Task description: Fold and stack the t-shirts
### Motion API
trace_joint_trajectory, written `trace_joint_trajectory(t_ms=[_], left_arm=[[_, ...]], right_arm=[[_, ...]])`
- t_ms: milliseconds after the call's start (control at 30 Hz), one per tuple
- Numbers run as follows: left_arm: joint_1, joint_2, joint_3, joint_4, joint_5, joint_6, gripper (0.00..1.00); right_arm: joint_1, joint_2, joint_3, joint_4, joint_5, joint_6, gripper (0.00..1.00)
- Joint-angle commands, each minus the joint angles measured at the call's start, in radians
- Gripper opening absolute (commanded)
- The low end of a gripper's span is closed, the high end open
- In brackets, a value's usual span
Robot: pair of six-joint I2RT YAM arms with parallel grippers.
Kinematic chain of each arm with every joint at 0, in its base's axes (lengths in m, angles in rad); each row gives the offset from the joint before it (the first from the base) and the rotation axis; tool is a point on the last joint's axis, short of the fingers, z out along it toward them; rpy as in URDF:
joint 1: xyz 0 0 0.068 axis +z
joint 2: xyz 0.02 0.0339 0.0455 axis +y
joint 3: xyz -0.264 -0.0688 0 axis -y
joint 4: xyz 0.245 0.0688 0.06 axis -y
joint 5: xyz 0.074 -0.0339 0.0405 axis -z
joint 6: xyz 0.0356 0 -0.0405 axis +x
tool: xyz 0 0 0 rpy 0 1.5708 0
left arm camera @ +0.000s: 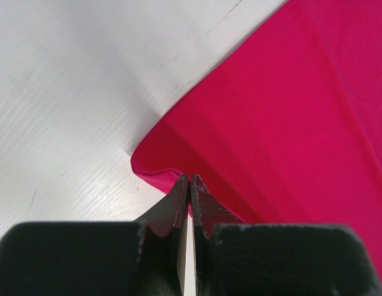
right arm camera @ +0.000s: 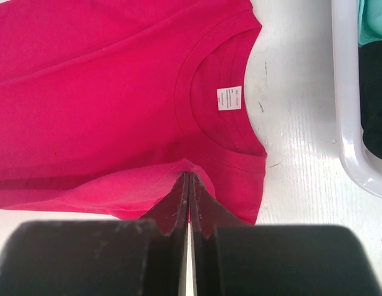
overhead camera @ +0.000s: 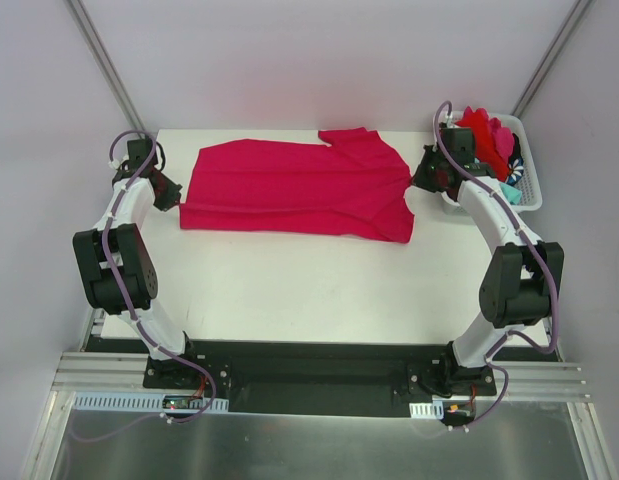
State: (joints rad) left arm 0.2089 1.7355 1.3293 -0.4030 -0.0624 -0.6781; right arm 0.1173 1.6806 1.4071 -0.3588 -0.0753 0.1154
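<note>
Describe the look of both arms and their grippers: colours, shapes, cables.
Both the left arm and right arm have white links between bulky black joint housings. A purplish-grey cable loops along each. The left gripper and right gripper carry black fingers tapering to points from blocky black bodies.

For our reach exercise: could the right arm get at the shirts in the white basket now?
Probably yes: the basket sits right beside the right tool, nothing between. But that tool is shut on the pink t-shirt, so it must let go first.
</note>
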Motion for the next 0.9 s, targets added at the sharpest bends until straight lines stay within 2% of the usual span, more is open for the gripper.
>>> trace_joint_trajectory(t_ms=[0, 467, 867], left_arm=[[-0.003, 0.010, 0.033, -0.007, -0.005, -0.006, 0.00], [-0.003, 0.010, 0.053, -0.014, -0.005, 0.002, 0.00], [-0.005, 0.073, 0.108, -0.014, 0.004, -0.005, 0.00]], right_arm=[[-0.010, -0.005, 0.007, 0.049, 0.006, 0.004, 0.00], [-0.010, 0.019, 0.009, 0.064, 0.000, 0.003, 0.00], [-0.015, 0.100, 0.084, 0.067, 0.002, -0.017, 0.00]])
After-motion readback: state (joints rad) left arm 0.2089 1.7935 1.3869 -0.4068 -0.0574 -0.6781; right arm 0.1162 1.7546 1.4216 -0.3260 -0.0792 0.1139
